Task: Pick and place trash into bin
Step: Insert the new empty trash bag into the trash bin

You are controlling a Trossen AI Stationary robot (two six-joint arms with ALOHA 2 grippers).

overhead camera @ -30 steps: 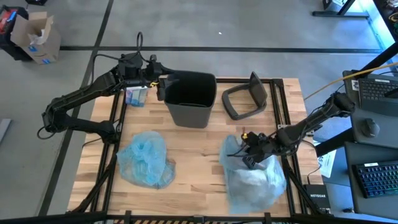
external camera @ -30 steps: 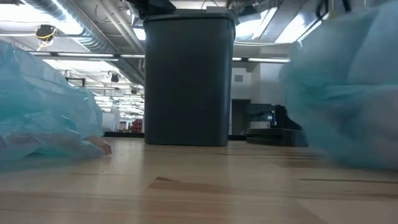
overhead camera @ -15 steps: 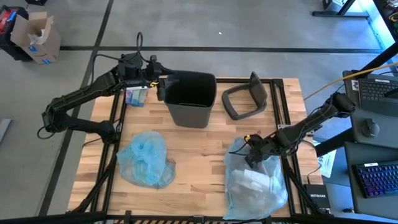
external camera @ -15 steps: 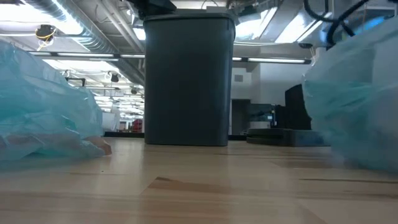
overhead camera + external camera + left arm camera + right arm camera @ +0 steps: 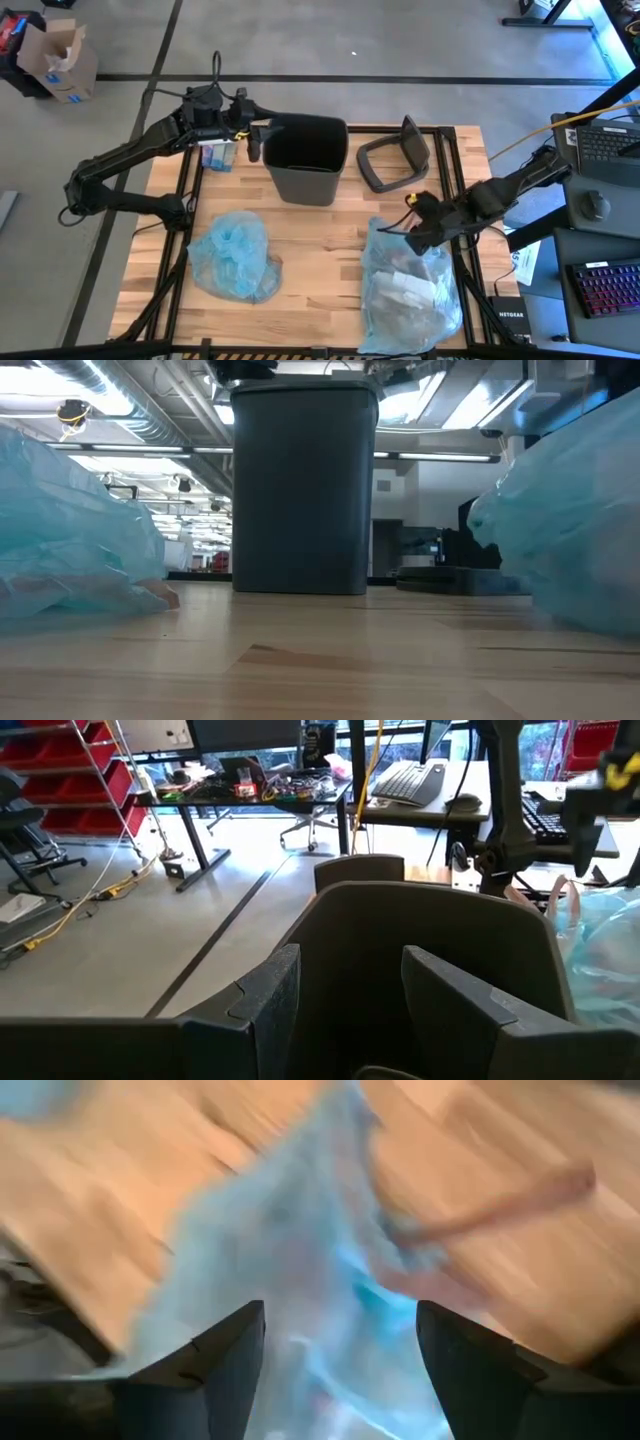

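The right gripper (image 5: 411,232), jaws wide and empty, hovers over the filled blue bag (image 5: 410,290) near the table's front right corner. The bag looks soft, light and slippery; gather its neck. The left gripper (image 5: 257,139), jaws part-open, straddles the bin (image 5: 306,160) wall at the table's back edge.

Overhead, straight down on the whole table (image 5: 320,250). Low, level across its boards, close to the bin (image 5: 303,485). Left wrist tight against that bin; right wrist just above a blue bag (image 5: 300,1290).
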